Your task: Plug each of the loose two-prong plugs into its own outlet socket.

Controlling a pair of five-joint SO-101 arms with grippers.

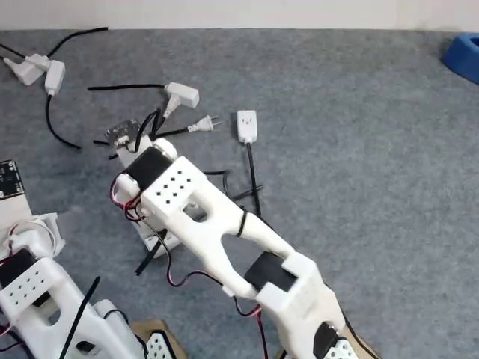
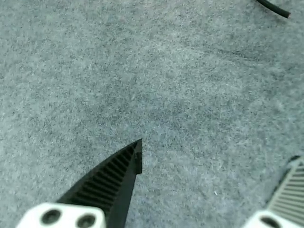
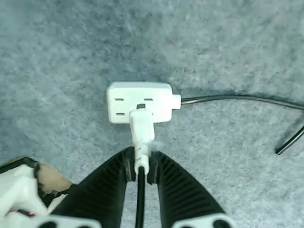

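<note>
— Standing on what?
— On grey carpet (image 1: 374,187), with a pale strip (image 1: 224,13) along the far edge and something blue (image 1: 462,56) at a far corner.
— Holding what?
— Pinching a white plug (image 3: 141,135) in the right gripper (image 3: 141,159), fingers pressed on both its sides. Lies lengthwise in line with those fingers, nose aimed away from the wrist and held short of the face of a white socket block (image 3: 118,102); prongs just showing.
— And the other claw?
— Left gripper (image 2: 218,152) spread wide over the carpet. Seen from above, farther out: a loose plug (image 1: 203,124), prongs aimed at a white outlet (image 1: 247,126) close by, not touching.
</note>
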